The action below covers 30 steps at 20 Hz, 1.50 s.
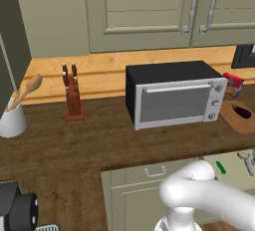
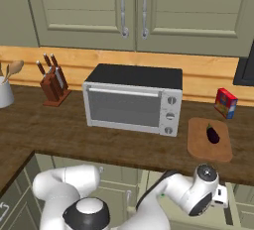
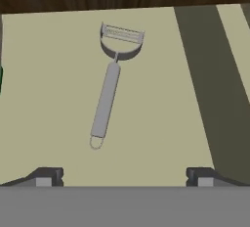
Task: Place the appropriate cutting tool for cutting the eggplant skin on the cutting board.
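The cutting tool [image 3: 108, 89], a slim light-grey peeler, lies flat on the pale floor of an open drawer [image 3: 161, 103], its blade end pointing away from me. My gripper [image 3: 125, 178] hovers above it, open, with its fingertips [image 3: 51, 177] wide apart and nothing between them. The same tool [image 1: 245, 163] shows in the drawer below the counter edge. The dark purple eggplant [image 2: 213, 134] rests on the wooden cutting board [image 2: 198, 144] on the counter, right of the toaster oven; both also appear at the far right, eggplant [image 1: 242, 111] on cutting board [image 1: 230, 116].
A toaster oven [image 1: 174, 98] stands mid-counter, with a knife block [image 1: 73, 95] and a crock of wooden spoons [image 1: 12, 118] to its left. A red box [image 2: 225, 103] sits behind the board. A small green item [image 1: 220, 168] lies in the drawer left of the tool.
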Tool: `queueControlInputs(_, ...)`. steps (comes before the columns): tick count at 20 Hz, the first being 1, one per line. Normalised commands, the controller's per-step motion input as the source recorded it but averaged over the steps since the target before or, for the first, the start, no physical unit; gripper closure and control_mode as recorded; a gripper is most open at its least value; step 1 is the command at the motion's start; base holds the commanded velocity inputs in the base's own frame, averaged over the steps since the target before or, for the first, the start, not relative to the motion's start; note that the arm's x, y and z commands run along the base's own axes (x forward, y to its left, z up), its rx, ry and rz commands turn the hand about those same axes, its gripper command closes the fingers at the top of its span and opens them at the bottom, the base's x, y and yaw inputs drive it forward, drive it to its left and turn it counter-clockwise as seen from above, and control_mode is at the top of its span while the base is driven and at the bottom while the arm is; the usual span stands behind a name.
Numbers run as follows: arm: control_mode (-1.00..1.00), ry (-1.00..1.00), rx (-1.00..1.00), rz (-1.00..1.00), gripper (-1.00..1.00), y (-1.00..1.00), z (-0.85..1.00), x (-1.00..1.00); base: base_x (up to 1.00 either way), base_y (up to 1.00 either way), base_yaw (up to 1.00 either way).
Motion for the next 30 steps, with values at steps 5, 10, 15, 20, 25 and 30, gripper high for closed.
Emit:
queueControlInputs(5,-1.0,0.01,0.05,0.0,-1.0,0.0,-0.11,0.0,0.0,0.0,0.0)
queueControlInputs(10,-1.0,0.04,0.03,0.0,-1.0,0.0,-0.13,0.0,0.0,0.0,0.0)
queueControlInputs(15,-1.0,0.03,0.03,0.0,-1.0,0.0,-0.13,0.01,0.0,0.0,0.0)
queueControlInputs(20,-1.0,0.0,0.05,0.0,-1.0,0.01,-0.01,0.15,0.0,0.0,0.0)
queueControlInputs(25,-1.0,0.01,0.04,0.0,-1.0,0.04,-0.09,0.27,0.0,0.0,0.0)
queueControlInputs(30,-1.0,0.0,0.0,0.0,-1.0,0.08,-0.16,0.37,0.0,0.0,0.0)
